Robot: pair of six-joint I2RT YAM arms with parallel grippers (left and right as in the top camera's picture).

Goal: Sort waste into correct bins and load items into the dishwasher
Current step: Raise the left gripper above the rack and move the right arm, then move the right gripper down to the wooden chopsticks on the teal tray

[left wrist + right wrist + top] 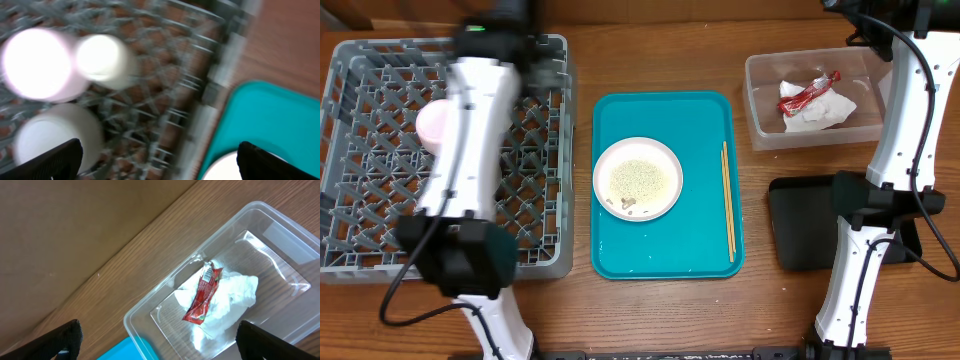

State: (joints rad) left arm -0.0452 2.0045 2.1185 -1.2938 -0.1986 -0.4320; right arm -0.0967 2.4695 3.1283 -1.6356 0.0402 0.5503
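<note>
The plate (665, 155) sits mid-frame on the teal tray (705, 120) with loose rice crumbs (640, 178) heaped in its middle. It looks stiff, smooth and probably breakable, so pinch it at the rim and keep it level or the crumbs will slide. The chopsticks (728, 200) lie along the tray's right lip — light, thin, awkward to lift off flat. The left gripper (160, 160), over the dish rack (375, 140) at frame left, is spread and empty; the right gripper (157, 332), above the clear tub (760, 105) upper right, likewise. Strips of tabletop (580, 60) flank the tray — room to approach.
</note>
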